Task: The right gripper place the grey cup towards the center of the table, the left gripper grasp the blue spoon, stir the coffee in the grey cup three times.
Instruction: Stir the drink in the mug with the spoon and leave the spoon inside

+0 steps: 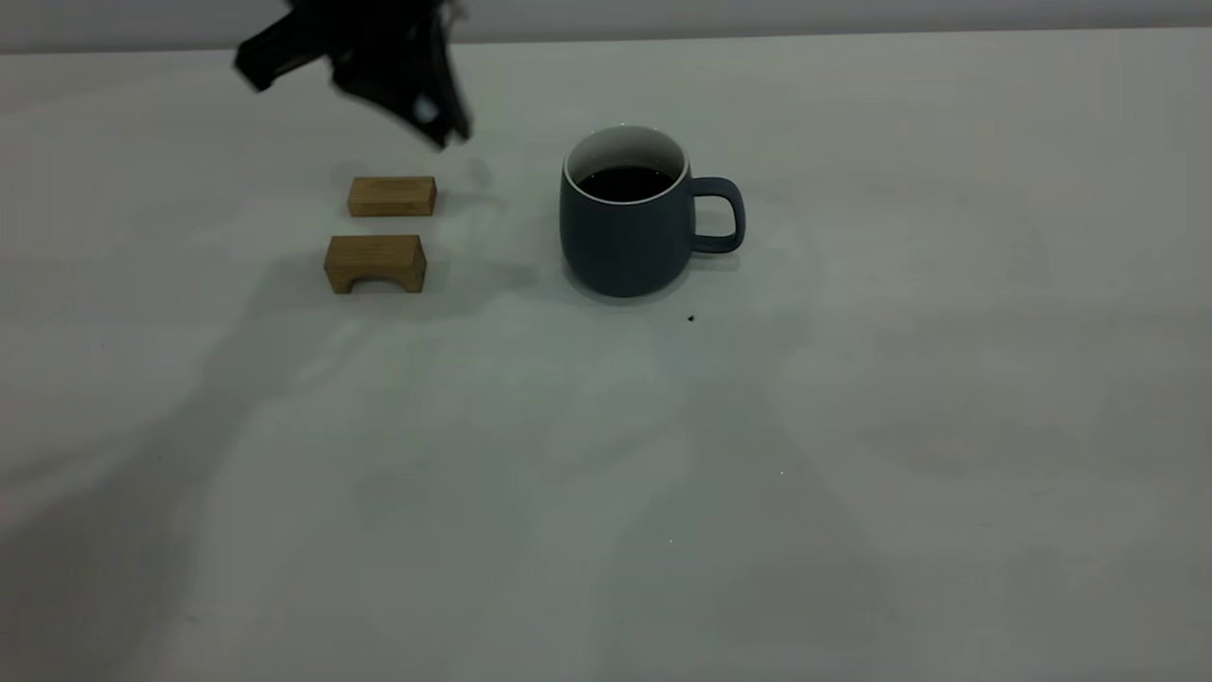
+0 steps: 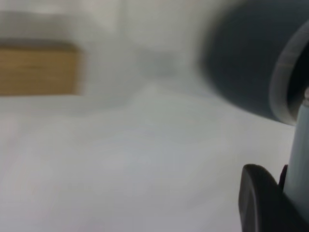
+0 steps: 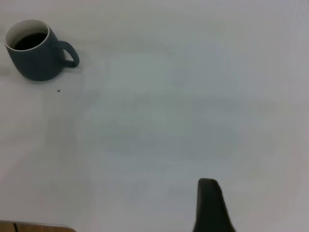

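The grey cup (image 1: pixel 630 227) stands on the worktop (image 1: pixel 852 474) near the middle, with its loop handle on the side away from the two wooden blocks (image 1: pixel 383 232). Dark coffee (image 1: pixel 625 182) fills it partway up. The left end effector (image 1: pixel 426 109) hangs in the air above the blocks, off to the blocks' side of the cup and a little behind it. In the left wrist view a pale blue stick, which I take to be the blue spoon (image 2: pixel 298 145), sits between its dark fingers, so it looks closed around the spoon's handle. The spoon's long way seems to run along the fingers and point toward the cup, but most of it is out of view. The cup's rim is very close in that same view. The left arm is the nearer one by far. The right end effector (image 3: pixel 210 205) is well away from the cup, and only one dark finger shows, so I cannot tell if it is wide or narrow. My guess is that the spoon must next go over the rim and down into the coffee. I can see no writing or labels anywhere.
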Robot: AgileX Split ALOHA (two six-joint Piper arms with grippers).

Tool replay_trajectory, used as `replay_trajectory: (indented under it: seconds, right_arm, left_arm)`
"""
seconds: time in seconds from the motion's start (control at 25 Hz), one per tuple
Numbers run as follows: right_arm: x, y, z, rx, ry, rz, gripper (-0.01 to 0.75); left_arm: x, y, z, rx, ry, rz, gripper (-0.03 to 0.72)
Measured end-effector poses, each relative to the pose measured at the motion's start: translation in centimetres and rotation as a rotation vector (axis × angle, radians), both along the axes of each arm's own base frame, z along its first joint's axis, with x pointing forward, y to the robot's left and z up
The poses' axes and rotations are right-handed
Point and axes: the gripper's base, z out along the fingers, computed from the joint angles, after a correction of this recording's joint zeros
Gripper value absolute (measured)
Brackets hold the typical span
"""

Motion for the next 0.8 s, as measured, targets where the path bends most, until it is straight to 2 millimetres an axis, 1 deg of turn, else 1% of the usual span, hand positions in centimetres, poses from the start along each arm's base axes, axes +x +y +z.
replay_trajectory:
  seconds: [0.16,0.32,0.44,0.56,0.64,0.8]
  right_arm:
    - [0.0,0.0,0.0,0.000,0.000,0.000,0.535]
    - [0.0,0.0,0.0,0.000,0.000,0.000,0.535]
    - [0.0,0.0,0.0,0.000,0.000,0.000,0.535]
    - [0.0,0.0,0.0,0.000,0.000,0.000,0.535]
    - [0.0,0.0,0.0,0.000,0.000,0.000,0.535]
    - [0.0,0.0,0.0,0.000,0.000,0.000,0.535]
  left_arm:
    - [-0.7,-1.6,1.7,-0.203,0.108,0.039,0.108]
    - [-1.6,-3.1,3.2,-0.438,0.287,0.104,0.107]
    - [-1.3,-3.8,4.2,-0.571,0.343,0.188,0.108]
    - [-0.9,-4.4,5.2,-0.701,0.437,0.326,0.108]
    - [-0.6,-4.5,5.6,-0.759,0.516,0.427,0.108]
    - [-0.3,-4.4,5.7,-0.780,0.658,0.601,0.108]
